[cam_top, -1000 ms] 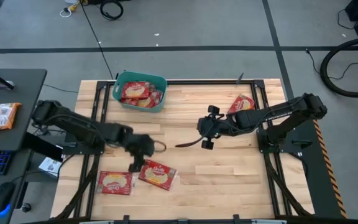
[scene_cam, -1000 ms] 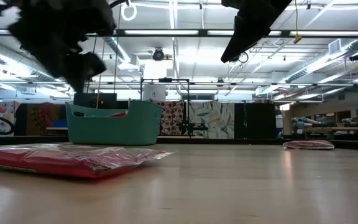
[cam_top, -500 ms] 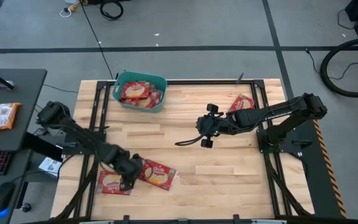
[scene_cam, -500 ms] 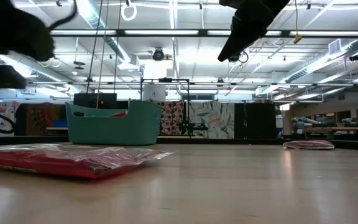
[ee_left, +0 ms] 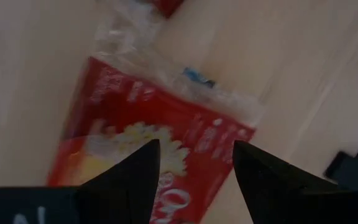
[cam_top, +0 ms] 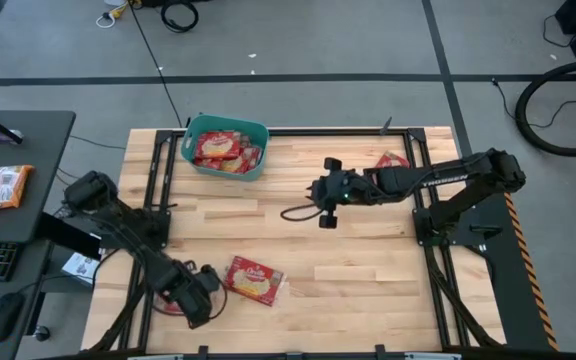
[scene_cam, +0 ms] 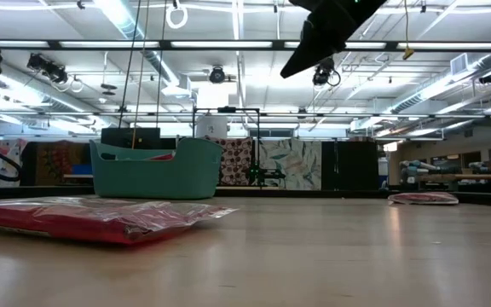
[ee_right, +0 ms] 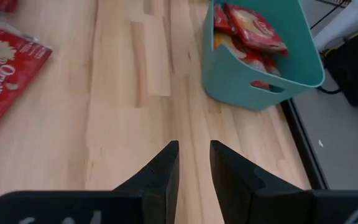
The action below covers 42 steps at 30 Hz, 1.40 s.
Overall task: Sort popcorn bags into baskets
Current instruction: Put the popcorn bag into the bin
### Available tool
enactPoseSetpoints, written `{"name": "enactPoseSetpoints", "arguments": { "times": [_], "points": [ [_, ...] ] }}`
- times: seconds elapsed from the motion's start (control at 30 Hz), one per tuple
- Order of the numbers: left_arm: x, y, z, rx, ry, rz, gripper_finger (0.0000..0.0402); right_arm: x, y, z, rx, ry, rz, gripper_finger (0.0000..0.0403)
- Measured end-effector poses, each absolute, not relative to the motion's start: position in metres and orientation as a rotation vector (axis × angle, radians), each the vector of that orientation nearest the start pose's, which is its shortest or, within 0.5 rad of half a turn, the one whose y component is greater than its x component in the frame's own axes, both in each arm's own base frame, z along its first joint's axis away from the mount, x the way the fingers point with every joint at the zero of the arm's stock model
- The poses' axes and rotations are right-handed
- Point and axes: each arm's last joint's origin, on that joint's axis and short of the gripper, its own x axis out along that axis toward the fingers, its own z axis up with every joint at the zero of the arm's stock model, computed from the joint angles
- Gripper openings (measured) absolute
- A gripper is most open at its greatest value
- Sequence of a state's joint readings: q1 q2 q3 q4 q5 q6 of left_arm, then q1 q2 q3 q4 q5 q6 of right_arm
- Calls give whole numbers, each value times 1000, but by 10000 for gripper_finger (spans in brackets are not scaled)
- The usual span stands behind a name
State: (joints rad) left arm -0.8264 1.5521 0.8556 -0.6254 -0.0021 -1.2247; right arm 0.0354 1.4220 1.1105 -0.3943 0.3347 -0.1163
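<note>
Popcorn bags lie in several places. Some sit inside the teal basket (cam_top: 227, 147) near the tabletop's far left corner. One red bag with a cream label (cam_top: 255, 280) lies flat near the front edge, left of centre. Another bag (cam_top: 392, 160) rests near the far right corner, partly hidden by the right arm. The left gripper (ee_left: 194, 177) hangs directly over a further red bag (ee_left: 160, 130) at the front left of the tabletop, fingers apart and not touching it. The right gripper (ee_right: 193, 163) hovers above bare wood mid-table, pointing toward the basket, fingers slightly apart with nothing between them.
</note>
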Motion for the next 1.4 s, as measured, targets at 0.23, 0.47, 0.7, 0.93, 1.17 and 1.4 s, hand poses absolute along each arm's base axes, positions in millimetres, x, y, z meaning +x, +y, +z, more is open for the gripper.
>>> {"name": "enactPoseSetpoints", "arguments": {
  "times": [0.23,0.47,0.7,0.93,1.17,1.4],
  "points": [
    [198,-220,167,-341,1494,224,205,306,-8,285,-214,713,-213,96],
    [202,-251,150,-211,1546,210,205,305,-7,276,-230,715,-197,96],
    [200,-263,151,-162,1571,284,205,304,-6,267,-230,717,-170,96],
    [205,-273,175,-152,1568,256,205,305,-6,268,-234,694,-147,96],
    [198,-289,172,-6,1536,7,205,305,-6,268,-241,696,-143,96],
    [181,-296,169,105,1479,-3,205,305,-5,268,-234,696,-120,96]
  ]
}}
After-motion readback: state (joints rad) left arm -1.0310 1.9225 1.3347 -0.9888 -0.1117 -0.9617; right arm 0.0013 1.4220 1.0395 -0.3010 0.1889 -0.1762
